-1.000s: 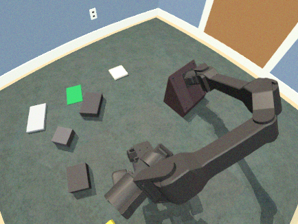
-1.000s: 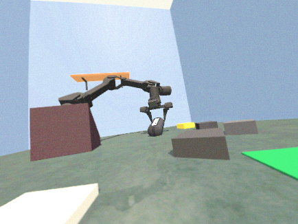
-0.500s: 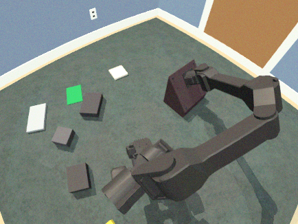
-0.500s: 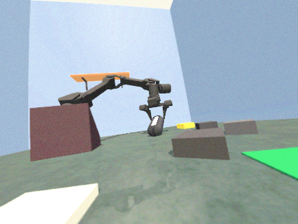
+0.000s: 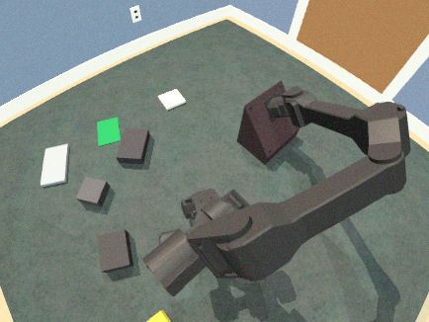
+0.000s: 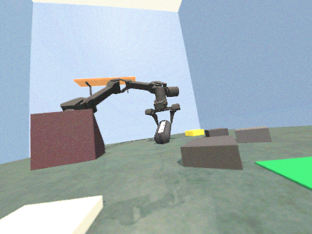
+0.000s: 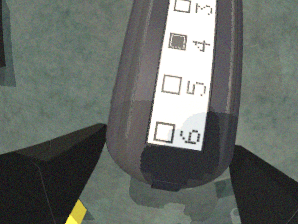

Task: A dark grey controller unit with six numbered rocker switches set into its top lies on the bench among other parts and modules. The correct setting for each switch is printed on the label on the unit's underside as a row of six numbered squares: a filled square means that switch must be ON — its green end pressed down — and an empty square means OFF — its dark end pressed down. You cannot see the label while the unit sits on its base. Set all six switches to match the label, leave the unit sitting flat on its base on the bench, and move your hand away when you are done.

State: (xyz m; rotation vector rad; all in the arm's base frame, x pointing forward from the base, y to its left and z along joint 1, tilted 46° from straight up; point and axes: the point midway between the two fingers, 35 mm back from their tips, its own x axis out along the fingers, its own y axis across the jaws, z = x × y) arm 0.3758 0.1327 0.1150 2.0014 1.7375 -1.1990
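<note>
The dark controller unit (image 6: 162, 138) (image 7: 125, 90) is tipped, with its underside label (image 6: 162, 126) (image 7: 180, 110) turned up to the wrist camera. Square 4 is filled; squares 3, 5 and 6 are empty. Squares 1 and 2 are outside the wrist view and too small to read in the exterior view. My gripper (image 6: 164, 123) (image 7: 169, 142) is shut on the unit, fingers wide apart, one at each side near the 6 end. The unit is low over the bench; I cannot tell whether it touches. The rocker switches are hidden, and the arm hides most of the unit in the top view.
A maroon wedge-like block (image 5: 259, 128) (image 6: 61, 140) stands under the arm's base. Grey-brown blocks (image 5: 133, 143) (image 5: 92, 190) (image 5: 115, 249), a green sheet (image 5: 109, 131) (image 6: 291, 172), white slabs (image 5: 54, 165) (image 5: 172, 99) and a yellow piece (image 5: 159, 317) (image 6: 195, 132) lie around.
</note>
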